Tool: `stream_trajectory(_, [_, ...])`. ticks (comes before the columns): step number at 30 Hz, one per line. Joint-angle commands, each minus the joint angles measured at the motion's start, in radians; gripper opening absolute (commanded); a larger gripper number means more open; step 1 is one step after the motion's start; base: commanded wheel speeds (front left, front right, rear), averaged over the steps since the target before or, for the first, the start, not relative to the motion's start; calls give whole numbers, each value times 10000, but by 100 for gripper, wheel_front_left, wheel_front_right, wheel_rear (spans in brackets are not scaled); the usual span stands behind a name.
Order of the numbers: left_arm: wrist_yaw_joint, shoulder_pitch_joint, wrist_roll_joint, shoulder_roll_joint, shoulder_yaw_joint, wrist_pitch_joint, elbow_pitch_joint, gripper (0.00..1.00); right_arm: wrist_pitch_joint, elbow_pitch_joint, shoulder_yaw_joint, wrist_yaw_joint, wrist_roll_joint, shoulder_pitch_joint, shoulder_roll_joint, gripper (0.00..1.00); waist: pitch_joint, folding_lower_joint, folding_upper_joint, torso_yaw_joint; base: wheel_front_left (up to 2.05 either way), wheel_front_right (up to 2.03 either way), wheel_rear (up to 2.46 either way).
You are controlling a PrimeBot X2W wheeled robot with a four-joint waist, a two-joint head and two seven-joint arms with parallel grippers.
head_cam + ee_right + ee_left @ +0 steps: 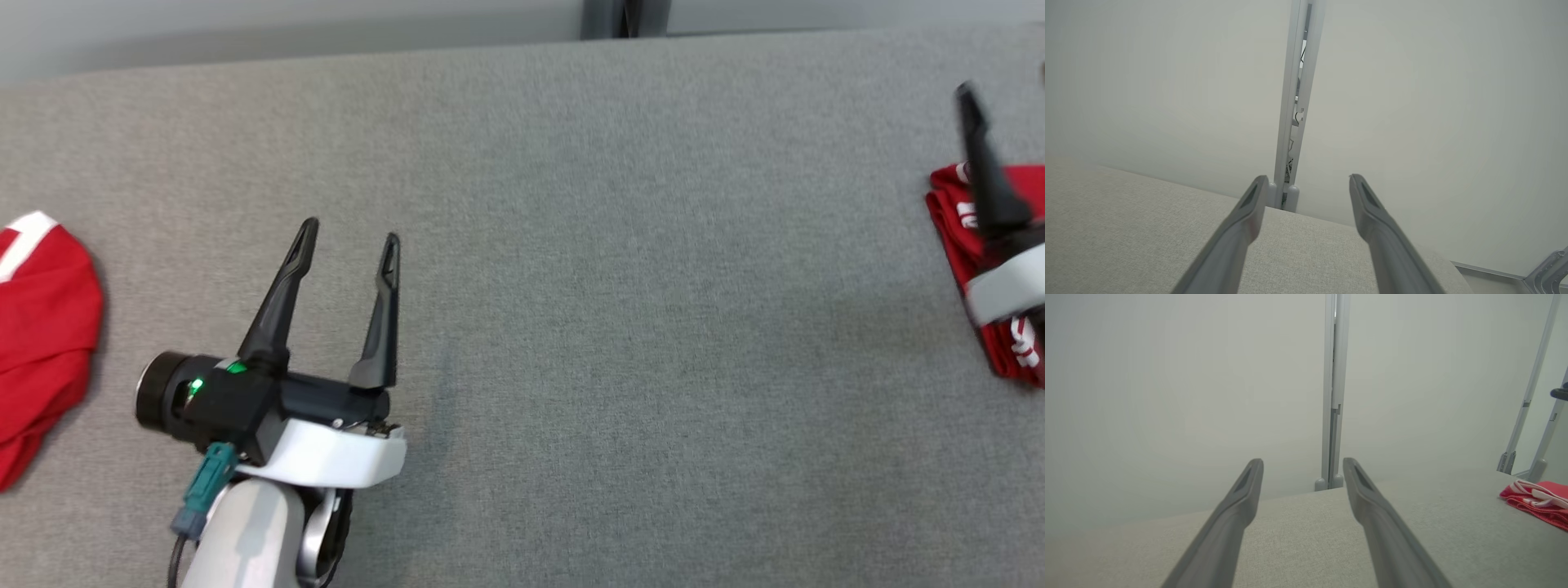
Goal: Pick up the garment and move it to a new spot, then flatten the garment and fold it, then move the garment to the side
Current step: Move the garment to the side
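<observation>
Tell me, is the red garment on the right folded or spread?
Folded: the garment lies as a compact bundle with stacked, layered edges on the table, not spread flat.

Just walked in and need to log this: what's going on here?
A two-armed robot works at a grey table. Both grippers are open and empty: the left gripper hovers over bare table, and the right gripper is by a folded-looking red garment at the right. A crumpled red garment lies at the left edge, untouched.

The blurred right tool (1004,86) partly hides the folded garment (947,208), both edge-cropped.
</observation>
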Motion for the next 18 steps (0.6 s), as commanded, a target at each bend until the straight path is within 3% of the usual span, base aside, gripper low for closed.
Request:
stream_trajectory(1, [15, 203, 19, 36, 191, -7, -24, 100, -260, -66, 47, -2, -119, 306, 224, 100, -402, 0, 0, 187, 0, 0, 0])
stream_trajectory(8, [-11, 882, 5, 33, 625, -7, 84, 100, -1372, 38, -184, -2, -520, 1512, 1457, 100, -1153, 0, 0, 493, 0, 0, 0])
stream_trajectory(18, [55, 1465, -136, 33, 658, -7, 188, 100, -2008, 57, -625, -2, -1078, 2989, 2508, 100, -1567, 0, 0, 679, 0, 0, 0])
